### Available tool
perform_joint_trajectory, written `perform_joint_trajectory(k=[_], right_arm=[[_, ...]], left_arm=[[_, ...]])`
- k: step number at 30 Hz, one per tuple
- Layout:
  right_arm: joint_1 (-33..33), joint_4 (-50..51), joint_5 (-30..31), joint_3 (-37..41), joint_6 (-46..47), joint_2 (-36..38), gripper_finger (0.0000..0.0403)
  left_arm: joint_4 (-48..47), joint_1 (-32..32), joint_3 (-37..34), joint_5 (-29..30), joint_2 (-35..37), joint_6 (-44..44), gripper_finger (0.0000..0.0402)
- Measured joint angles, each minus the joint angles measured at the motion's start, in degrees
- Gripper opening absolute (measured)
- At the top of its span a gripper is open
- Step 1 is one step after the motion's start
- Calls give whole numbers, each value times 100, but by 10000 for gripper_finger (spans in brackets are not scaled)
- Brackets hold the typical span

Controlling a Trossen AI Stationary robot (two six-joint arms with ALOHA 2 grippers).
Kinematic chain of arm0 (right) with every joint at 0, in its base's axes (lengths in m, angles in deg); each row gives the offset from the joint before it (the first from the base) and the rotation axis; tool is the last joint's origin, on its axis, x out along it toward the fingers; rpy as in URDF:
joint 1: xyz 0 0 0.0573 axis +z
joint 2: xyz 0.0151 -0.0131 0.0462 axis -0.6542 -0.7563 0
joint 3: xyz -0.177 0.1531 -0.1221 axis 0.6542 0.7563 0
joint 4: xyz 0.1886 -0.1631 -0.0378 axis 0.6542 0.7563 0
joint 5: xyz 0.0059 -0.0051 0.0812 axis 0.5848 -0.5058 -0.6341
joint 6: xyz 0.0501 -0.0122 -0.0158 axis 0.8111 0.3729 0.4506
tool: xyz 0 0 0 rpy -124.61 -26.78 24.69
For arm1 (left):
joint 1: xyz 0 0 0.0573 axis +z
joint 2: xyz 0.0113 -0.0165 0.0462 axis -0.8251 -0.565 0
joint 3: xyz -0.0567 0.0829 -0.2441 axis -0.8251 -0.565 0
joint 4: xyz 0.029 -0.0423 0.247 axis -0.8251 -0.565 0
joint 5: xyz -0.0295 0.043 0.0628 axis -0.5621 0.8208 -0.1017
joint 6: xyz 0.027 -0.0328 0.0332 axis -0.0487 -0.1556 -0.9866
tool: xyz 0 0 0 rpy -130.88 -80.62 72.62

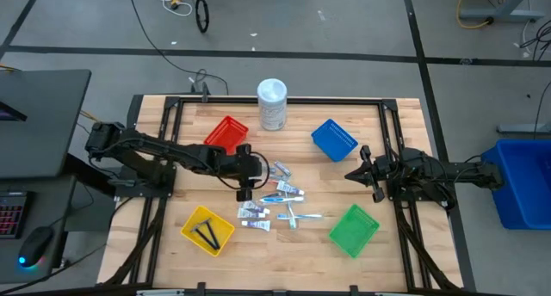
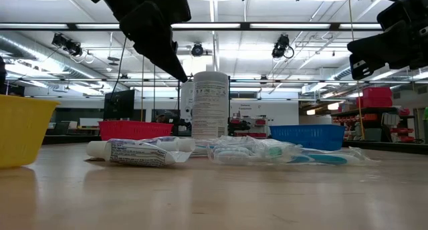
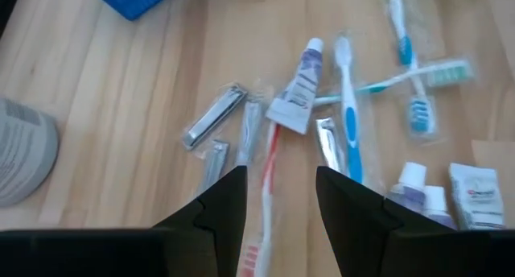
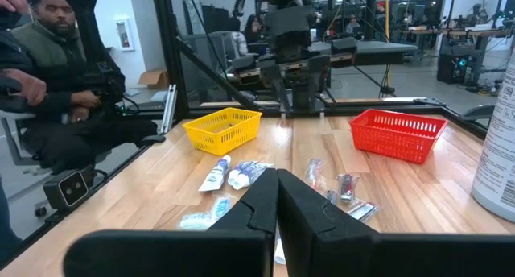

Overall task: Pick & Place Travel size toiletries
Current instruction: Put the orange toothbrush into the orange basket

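The left hand (image 1: pixel 244 186) is held above the bench (image 1: pixel 155 244), over the far-left edge of the scattered toiletries, fingers (image 3: pixel 221 204) parted w/ nothing between them. In the left wrist view a red-handled toothbrush (image 3: pixel 265 188) is seen on the wood in the gap between the fingers, not touched. Beside it are laid metal nail clippers (image 3: pixel 213 116), a small white tube (image 3: pixel 298 88) w/ its cap pointing away, and a blue-and-white toothbrush (image 3: pixel 348 108). Further off, two more wrapped toothbrushes (image 3: pixel 414 76) are seen crossed; small white tubes (image 3: pixel 475 192) are grouped near the edge of that view.

From above, the toiletries (image 1: pixel 275 201) are seen clustered at bench centre, between the yellow basket (image 1: pixel 207 230) and the green basket (image 1: pixel 354 229). Two thin black pieces (image 1: pixel 205 234) are already inside the yellow basket. The red basket (image 1: pixel 225 134) and blue basket (image 1: pixel 334 139) are placed further back, w/ a tall white container (image 1: pixel 272 104) between them at the far edge.

The right hand (image 1: pixel 366 171) is parked at the right side, well apart from the pile, fingers pressed together & empty.

A seated person (image 4: pixel 60 76) is visible beyond the bench in the right wrist view.
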Motion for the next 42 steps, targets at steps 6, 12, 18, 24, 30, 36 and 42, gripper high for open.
perform_joint_trajectory(k=[6,12,18,24,30,36,42], right_arm=[[0,0,0,0,0,0,14],[0,0,-1,0,0,0,14],[0,0,-1,1,2,0,13],[0,0,1,1,0,0,13],[0,0,1,0,2,0,14],[0,0,1,1,1,0,14],[0,0,3,0,1,0,13]], left_arm=[[159,129,-80,-170,0,15,157],[739,140,-626,-407,-2,6,157],[1058,138,-1000,-479,-2,-17,160],[1532,139,-1333,-743,-2,9,195],[1464,317,-1521,-779,-2,219,242],[1295,550,-1614,-849,-85,118,253],[1373,620,-1613,-863,-394,-52,245]])
